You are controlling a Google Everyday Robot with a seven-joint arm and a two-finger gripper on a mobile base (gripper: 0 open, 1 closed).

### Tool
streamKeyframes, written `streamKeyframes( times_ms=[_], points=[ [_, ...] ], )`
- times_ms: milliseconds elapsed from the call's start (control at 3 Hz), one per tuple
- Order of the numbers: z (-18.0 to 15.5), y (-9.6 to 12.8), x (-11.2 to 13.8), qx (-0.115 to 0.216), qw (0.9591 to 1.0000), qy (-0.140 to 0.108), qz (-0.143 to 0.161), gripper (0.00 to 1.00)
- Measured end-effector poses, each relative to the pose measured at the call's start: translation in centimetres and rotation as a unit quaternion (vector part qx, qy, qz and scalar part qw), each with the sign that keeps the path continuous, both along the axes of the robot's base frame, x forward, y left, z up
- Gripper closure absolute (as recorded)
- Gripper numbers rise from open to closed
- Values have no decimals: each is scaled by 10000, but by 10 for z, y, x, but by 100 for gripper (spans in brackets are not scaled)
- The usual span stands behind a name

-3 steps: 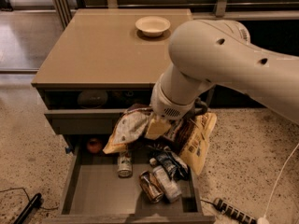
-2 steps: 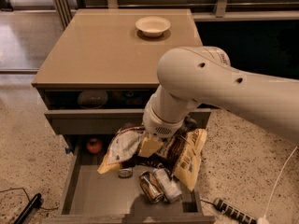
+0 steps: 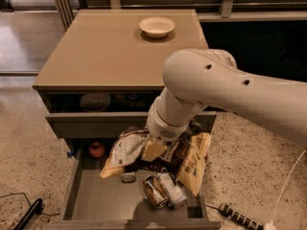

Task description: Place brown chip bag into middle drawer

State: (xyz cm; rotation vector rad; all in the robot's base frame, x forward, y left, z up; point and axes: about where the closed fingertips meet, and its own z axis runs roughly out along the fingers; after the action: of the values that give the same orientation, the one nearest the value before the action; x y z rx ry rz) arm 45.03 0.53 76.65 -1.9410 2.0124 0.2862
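Holding: your gripper (image 3: pixel 156 150) is clamping the brown chip bag (image 3: pixel 184 158), its fingers closed into the bag's crumpled middle, while the wrist is hiding most of it from you
Gripper place: it is hanging just in front of the upper drawer (image 3: pixel 96 123), over the back half of the middle drawer (image 3: pixel 103 202)
Bag: it is hanging clear of the grey floor; one cream-tan end is drooping toward the left wall, and the other end, with the printed panel, is drooping near the right wall
Drawer: it is standing pulled well out from the cabinet (image 3: pixel 110 56)
Drawer contents: a round red fruit (image 3: pixel 97 149) is sitting in the back left corner; a small can (image 3: pixel 128 177) is lying just under the bag's left end; a brown can (image 3: pixel 154 191) and a silver packet (image 3: pixel 171 189) are lying side by side, touching, right of the floor's centre
Arm: your arm (image 3: pixel 225 92) is reaching in from the right, crossing the cabinet's front right corner
Cabinet top: a pale bowl (image 3: pixel 157 27) is sitting near the back edge, right of centre
Upper drawer: it is standing slightly open, with a dark round object (image 3: pixel 95 101) showing in the gap toward the left
Ground: a power strip (image 3: pixel 237 217) is lying off the middle drawer's front right corner
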Motion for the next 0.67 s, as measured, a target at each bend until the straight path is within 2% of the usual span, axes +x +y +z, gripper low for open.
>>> streamKeyframes(
  times_ms=[333,667],
  points=[
    [-29,20,10,223,9995,208,116,100],
    [-91,49,23,420,9962,697,311,100]
  ],
)
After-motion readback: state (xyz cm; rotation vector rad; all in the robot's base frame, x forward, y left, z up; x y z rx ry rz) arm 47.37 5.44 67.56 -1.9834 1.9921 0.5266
